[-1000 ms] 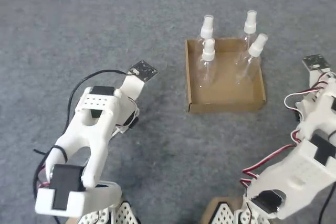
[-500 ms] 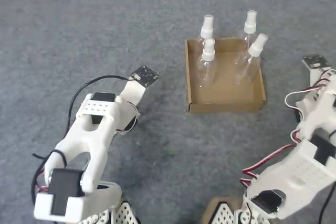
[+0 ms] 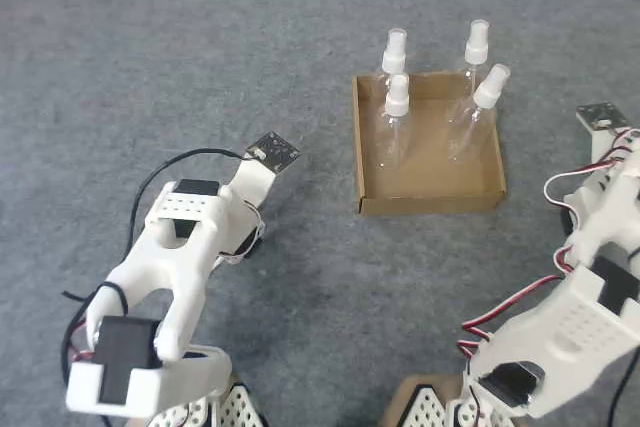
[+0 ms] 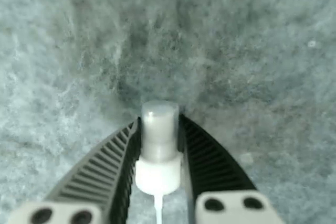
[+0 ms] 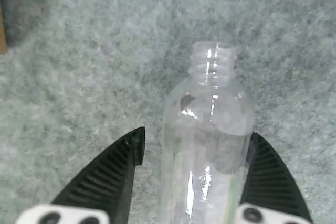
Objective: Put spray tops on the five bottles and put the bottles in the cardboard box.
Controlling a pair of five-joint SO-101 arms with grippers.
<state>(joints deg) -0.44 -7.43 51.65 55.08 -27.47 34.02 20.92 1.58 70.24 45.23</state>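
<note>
Step in hand (my judgement): capping the fifth bottle. Four are done, one is left.

Left gripper (image 4: 159, 121): jaws closed tight on the spray top (image 4: 157, 140), one ribbed pad on each side of its collar. The thin dip tube (image 4: 157, 209) runs back toward the wrist and the cap end points outward. To do the step well, the wrist likely has to turn so the tube leads. Feed the tube into the neck first, keep the top in line with the bottle, and only then press or twist.

Left arm pose: folded low over the front-left of the carpet (image 3: 150, 67), with the forearm aimed toward the cardboard box (image 3: 430, 203) and well apart from it.

Box: right of centre, toward the far edge. Four capped bottles (image 3: 394, 137) stand upright at it, two plainly inside. Whether the far two are in or behind, I cannot tell.

Right gripper (image 5: 195, 132): the open bottle (image 5: 207, 182) lies between the jaws with its threaded neck (image 5: 212, 59) pointing away. Clamped or merely bracketed: cannot tell. It should be held firm and steady while the top is seated.

Right arm pose: at the carpet's right edge, with the wrist near the box's right side.
</note>
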